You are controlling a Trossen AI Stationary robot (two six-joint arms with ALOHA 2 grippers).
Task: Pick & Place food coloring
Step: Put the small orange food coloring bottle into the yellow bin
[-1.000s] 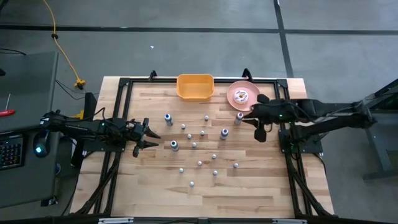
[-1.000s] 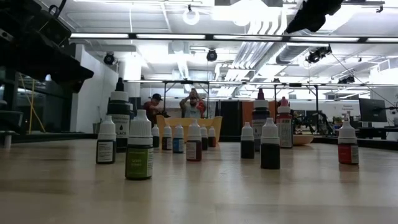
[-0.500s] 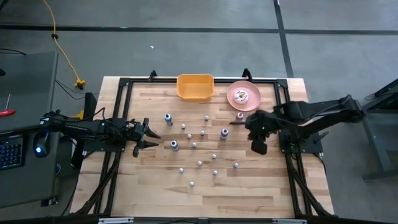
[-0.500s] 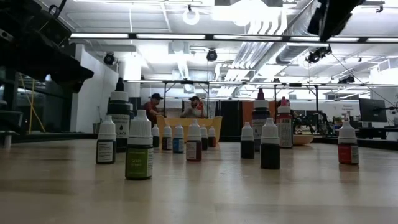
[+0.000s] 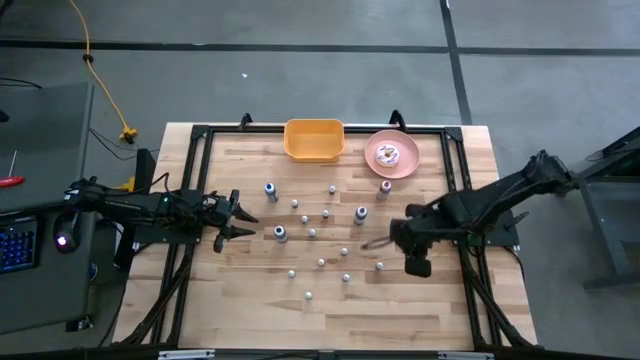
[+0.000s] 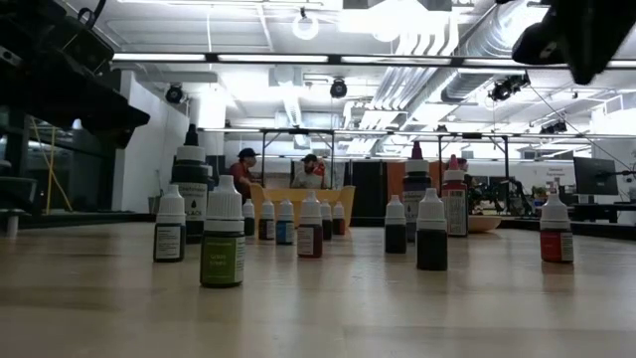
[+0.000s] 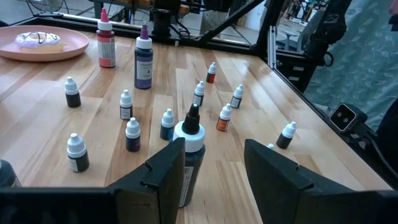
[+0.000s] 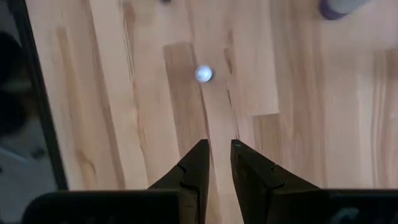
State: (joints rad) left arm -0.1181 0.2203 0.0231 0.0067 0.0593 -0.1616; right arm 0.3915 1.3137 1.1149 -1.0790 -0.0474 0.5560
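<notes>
Several small food coloring bottles (image 5: 324,214) stand upright on their bases, scattered over the wooden table. A few are larger, such as a purple one (image 5: 360,213). My right gripper (image 5: 404,255) hangs above the table's right half and points steeply down. Its fingers (image 8: 219,144) stand a narrow gap apart with nothing between them. A white-capped bottle (image 8: 203,74) stands on the wood a little beyond the tips. My left gripper (image 5: 244,216) waits open at the left, and a large black-tipped bottle (image 7: 188,140) stands just beyond its fingers.
A yellow bin (image 5: 314,139) and a pink plate (image 5: 405,166) bearing a doughnut sit at the far edge. Black frame rails (image 5: 455,170) run along the table's sides. Two people (image 6: 246,167) show in the room beyond the table. Bare wood lies toward the near edge.
My right gripper has swung from beside the pink plate toward the table's near edge, sinking and tipping from a slant to steeply downward. No bottle has moved.
</notes>
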